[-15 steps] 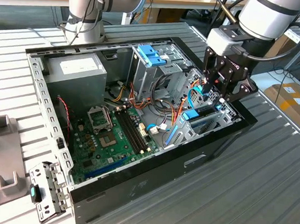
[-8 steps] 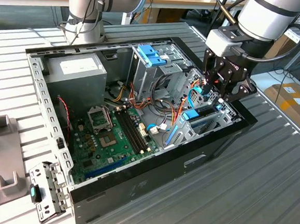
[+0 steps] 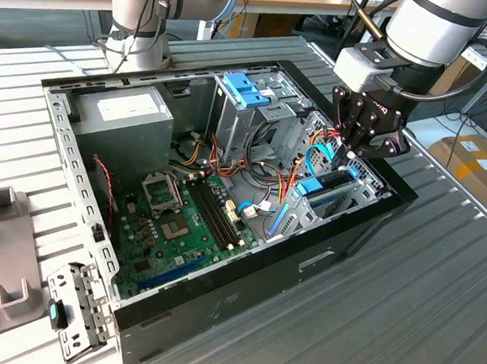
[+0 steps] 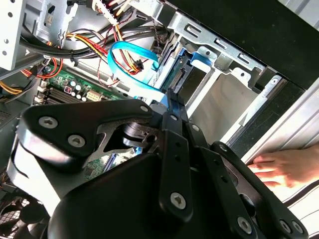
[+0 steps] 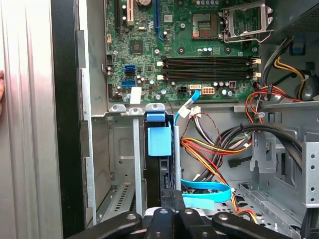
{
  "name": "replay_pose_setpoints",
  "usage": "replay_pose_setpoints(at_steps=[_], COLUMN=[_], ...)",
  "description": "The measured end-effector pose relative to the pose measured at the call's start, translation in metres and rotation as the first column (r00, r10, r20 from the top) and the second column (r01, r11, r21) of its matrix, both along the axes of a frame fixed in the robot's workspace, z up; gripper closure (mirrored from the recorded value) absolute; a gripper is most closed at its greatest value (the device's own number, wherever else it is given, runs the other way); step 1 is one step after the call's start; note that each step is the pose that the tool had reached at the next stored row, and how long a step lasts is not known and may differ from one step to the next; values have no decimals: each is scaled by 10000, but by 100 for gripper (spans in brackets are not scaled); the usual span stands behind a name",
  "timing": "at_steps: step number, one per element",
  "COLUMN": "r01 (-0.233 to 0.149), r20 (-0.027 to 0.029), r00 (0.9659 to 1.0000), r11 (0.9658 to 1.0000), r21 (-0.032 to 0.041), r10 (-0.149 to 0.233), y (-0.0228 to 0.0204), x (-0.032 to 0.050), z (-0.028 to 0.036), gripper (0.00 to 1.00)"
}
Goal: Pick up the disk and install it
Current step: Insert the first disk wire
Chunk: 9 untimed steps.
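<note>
Disk (image 5: 159, 142) is shown slotted into the drive bay (image 5: 117, 144) at the computer case's (image 3: 217, 302) corner, judged mostly in but perhaps not seated, with the gripper (image 5: 171, 194) clenched, empty, just at its outer edge.
</note>
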<state>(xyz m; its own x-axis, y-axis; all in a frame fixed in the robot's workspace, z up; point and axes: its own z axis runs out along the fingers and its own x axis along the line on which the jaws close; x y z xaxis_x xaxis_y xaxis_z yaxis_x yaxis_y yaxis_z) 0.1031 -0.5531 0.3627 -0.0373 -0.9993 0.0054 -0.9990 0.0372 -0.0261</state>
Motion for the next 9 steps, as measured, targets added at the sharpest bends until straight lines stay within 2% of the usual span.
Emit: replay_pose_setpoints(at_steps=[9], r01=[0], r20=[0], r00=[10000], r11=[10000], r21=[-6], r10=[0], y=[0], x=[0], z=[0], gripper=[89])
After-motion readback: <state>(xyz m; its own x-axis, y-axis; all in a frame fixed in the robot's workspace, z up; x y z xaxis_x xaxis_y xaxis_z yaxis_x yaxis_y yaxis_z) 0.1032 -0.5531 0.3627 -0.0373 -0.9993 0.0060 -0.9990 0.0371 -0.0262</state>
